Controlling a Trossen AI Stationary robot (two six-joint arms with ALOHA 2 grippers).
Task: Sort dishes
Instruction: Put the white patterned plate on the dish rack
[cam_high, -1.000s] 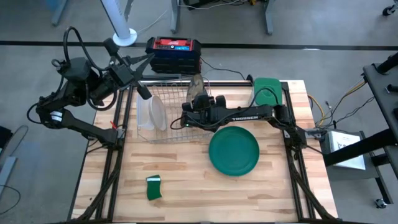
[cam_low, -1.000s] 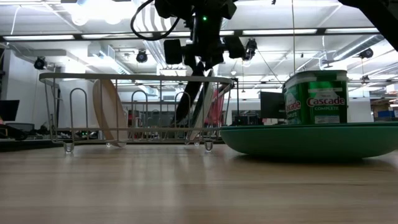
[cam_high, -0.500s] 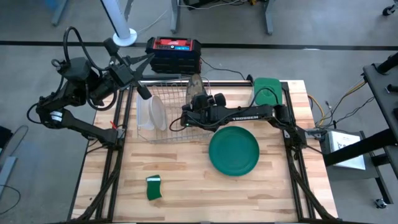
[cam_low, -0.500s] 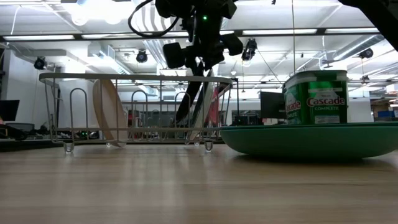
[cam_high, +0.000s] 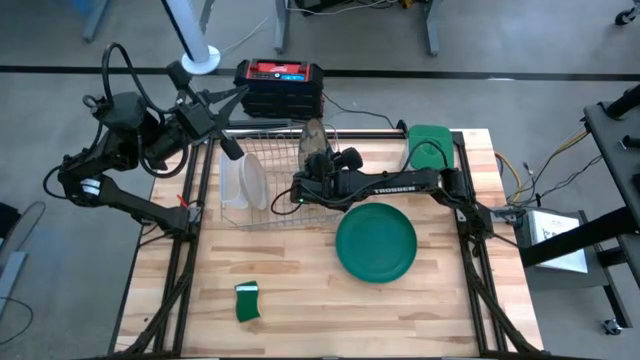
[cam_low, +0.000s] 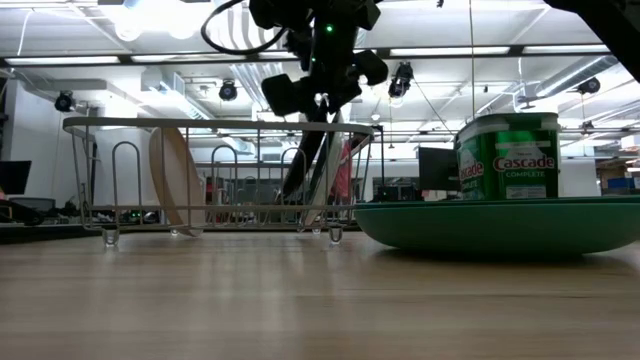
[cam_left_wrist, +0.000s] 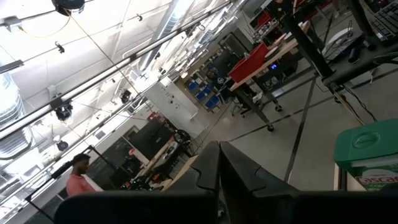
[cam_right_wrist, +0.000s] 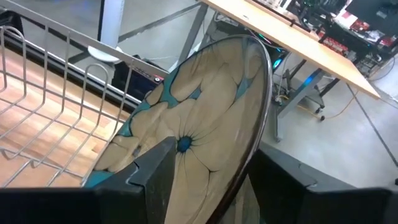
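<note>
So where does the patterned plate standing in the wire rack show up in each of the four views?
High view: patterned plate edge-on at the wire rack back right corner, just beyond the right gripper.
Low view: leaning inside the rack's right end, under the gripper.
Left wrist view: not in it.
Right wrist view: fills the centre, between that gripper's fingers.
Shared landmark: the wire rack.

overhead, table-level, two wrist views
</note>
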